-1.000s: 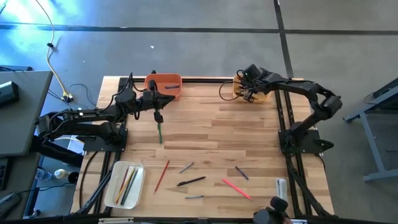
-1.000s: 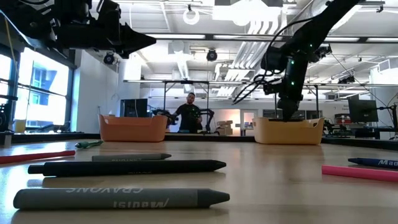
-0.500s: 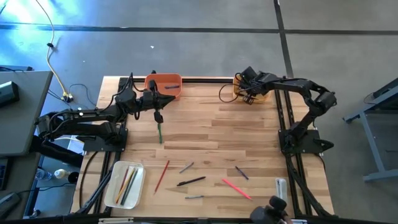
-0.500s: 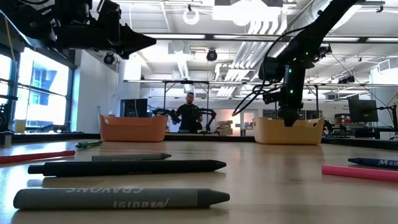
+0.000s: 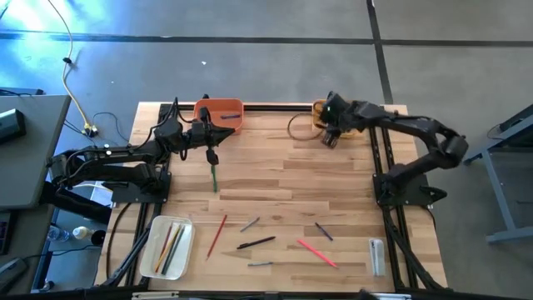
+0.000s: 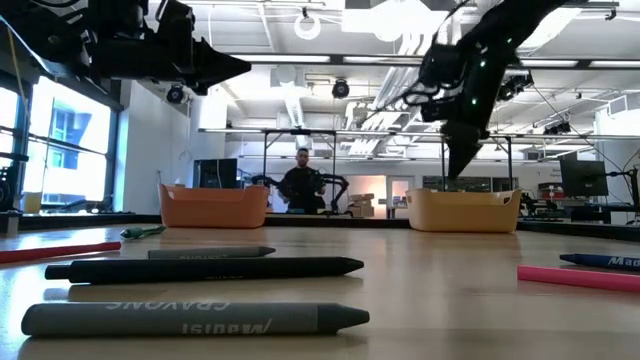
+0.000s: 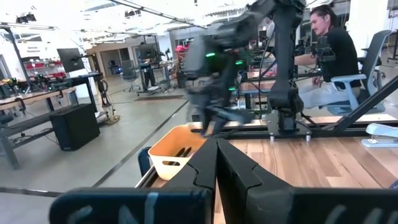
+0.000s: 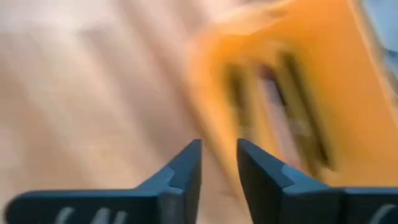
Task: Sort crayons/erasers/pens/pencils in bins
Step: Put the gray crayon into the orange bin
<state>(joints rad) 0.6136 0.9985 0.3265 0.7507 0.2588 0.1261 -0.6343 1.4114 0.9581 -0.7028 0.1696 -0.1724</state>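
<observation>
Table (image 5: 283, 179) of pale wooden planks carries everything, with one dark arm at each side. Left arm reaches along the far edge; its gripper (image 5: 212, 157) hangs just in front of the orange bin (image 5: 220, 114), fingers pressed together with nothing between them. A green pencil (image 5: 213, 177) lies on the wood just below that gripper. Right arm stretches toward the far right corner, and the right gripper (image 5: 328, 138) hovers at the near-left edge of the yellow-orange bin (image 6: 464, 211). In the right wrist view its fingers (image 8: 184, 171) stand a little apart, a narrow gap between them and nothing in it; behind them that bin shows blurred, with a few dark sticks inside.

The white bin (image 5: 167, 247) sits at the near left corner and holds several coloured sticks. Loose on the near half of the table lie a red pencil (image 5: 216, 236), a black pen (image 5: 256, 243), a pink stick (image 5: 317, 253) and a few short grey crayons (image 5: 250, 224). A small pale stapler (image 5: 376, 255) rests near the right edge.

In the low view a person (image 6: 302, 186) sits in the room beyond the table.
</observation>
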